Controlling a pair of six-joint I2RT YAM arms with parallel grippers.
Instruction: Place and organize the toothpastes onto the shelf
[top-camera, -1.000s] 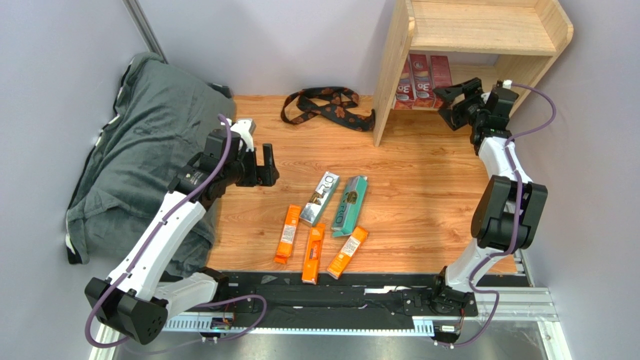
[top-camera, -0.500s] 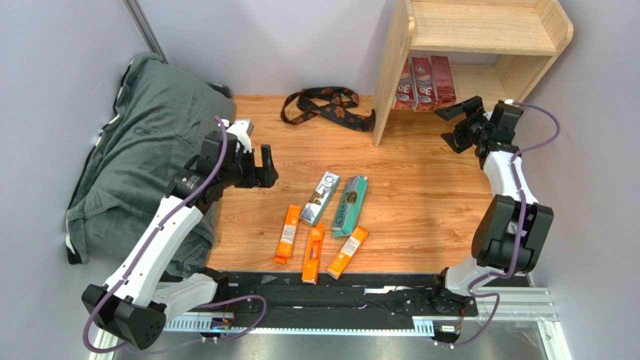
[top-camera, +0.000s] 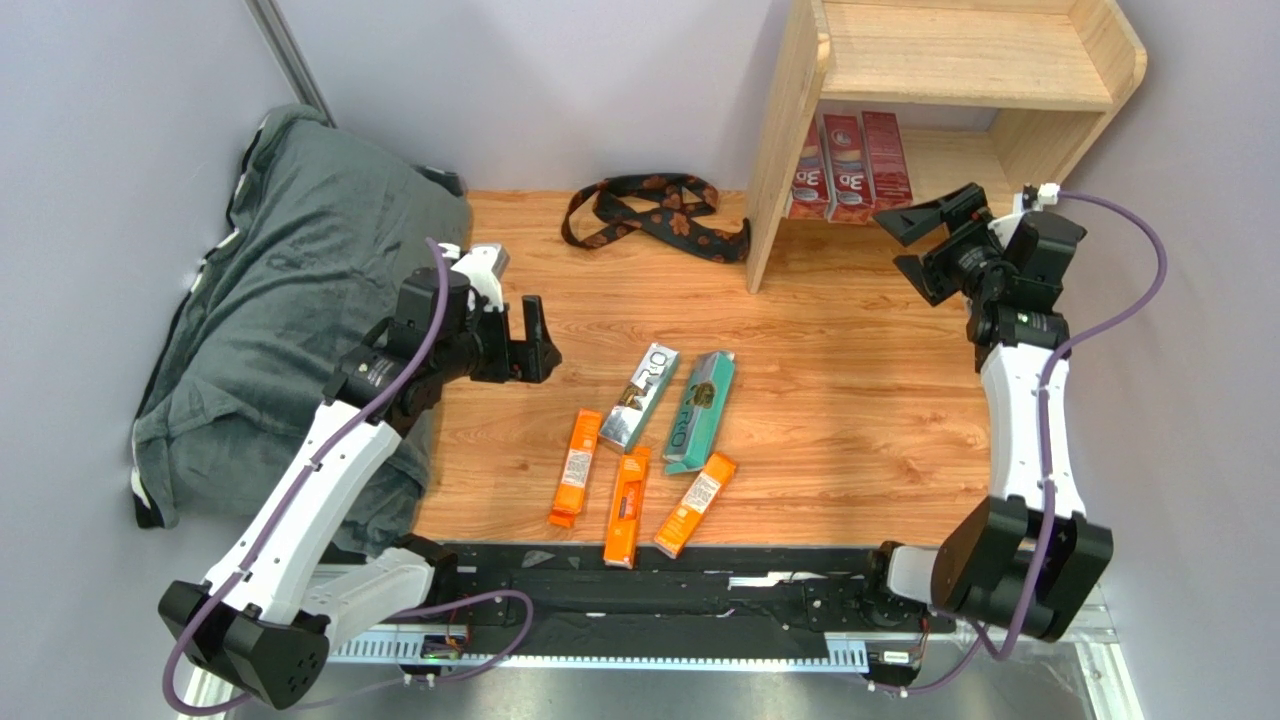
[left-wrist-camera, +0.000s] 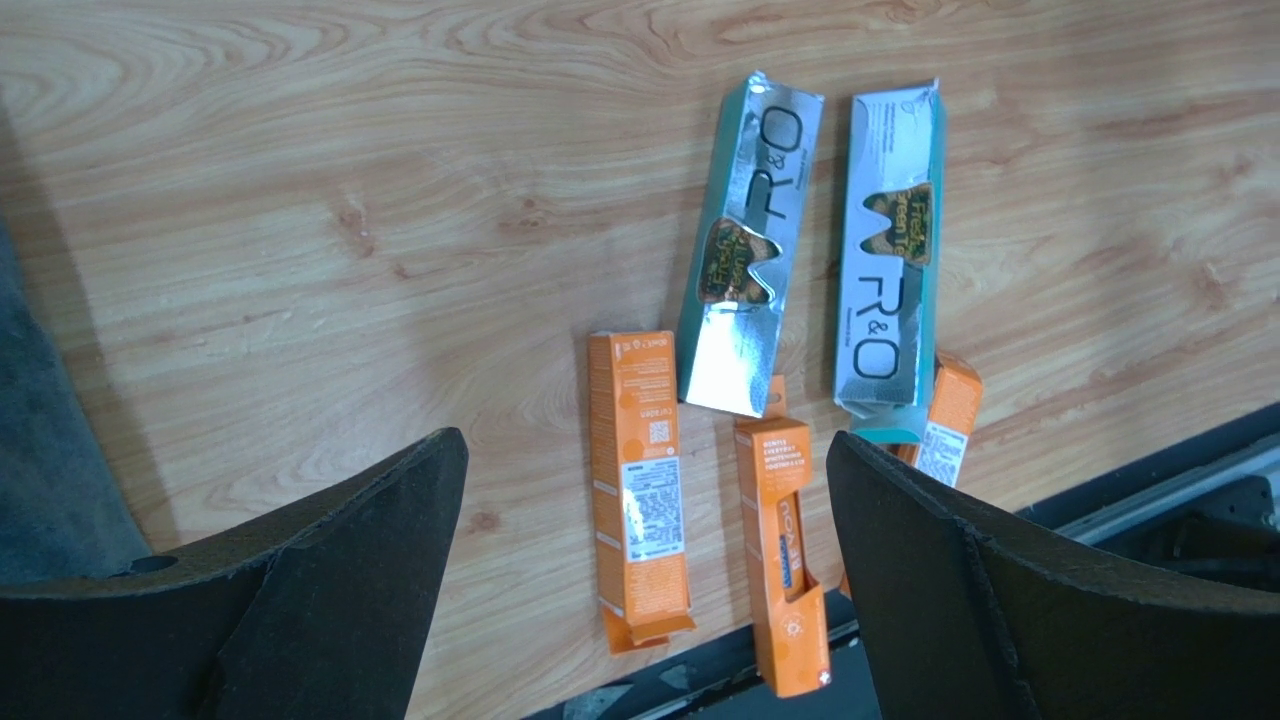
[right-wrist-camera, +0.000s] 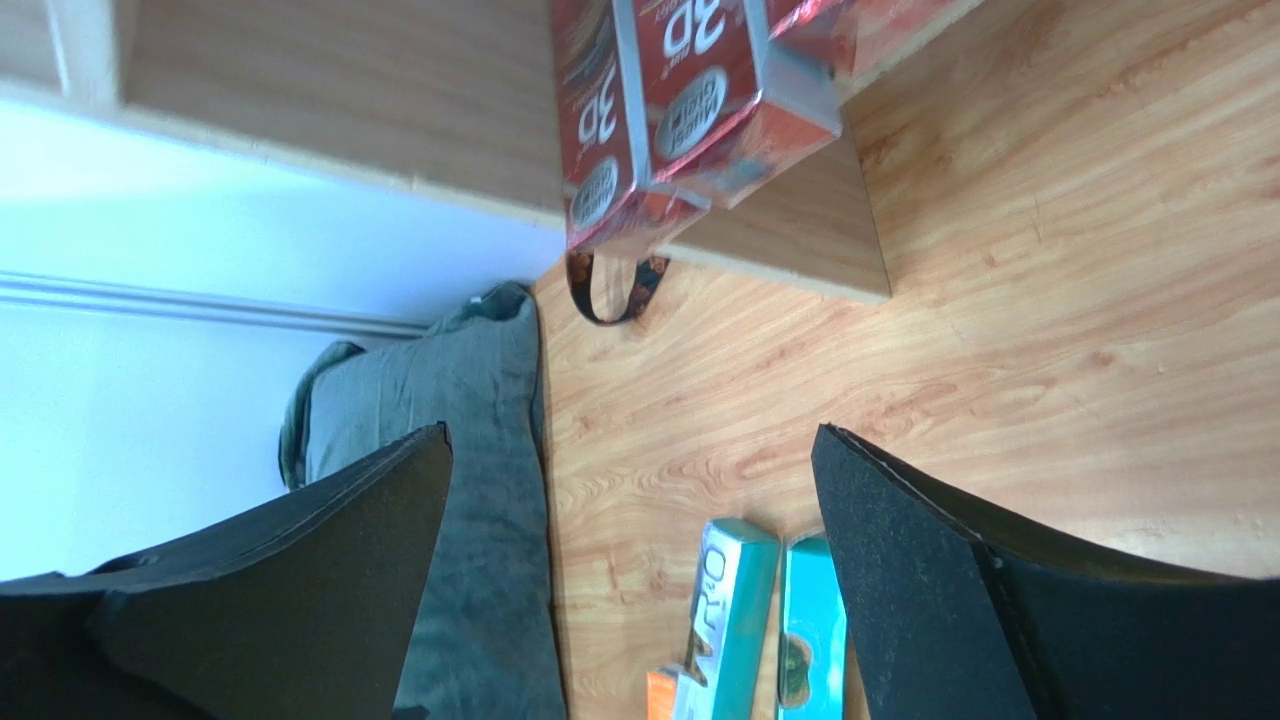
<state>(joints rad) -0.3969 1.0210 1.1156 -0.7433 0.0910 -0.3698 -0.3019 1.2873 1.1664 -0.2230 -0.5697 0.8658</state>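
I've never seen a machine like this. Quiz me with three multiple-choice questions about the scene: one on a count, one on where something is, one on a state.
1. How many orange boxes lie on the table? A two; B three; C five.
2. Where are the dark red boxes? A on the shelf, lower tier; B on its top; C among the orange boxes.
3. How is the right tool? A open and empty; B shut on a red box; C shut on an orange box.

Answers: 1 B, three lie near the table's front edge. 2 A, they sit side by side under the top board. 3 A, its fingers are spread wide with nothing between them.
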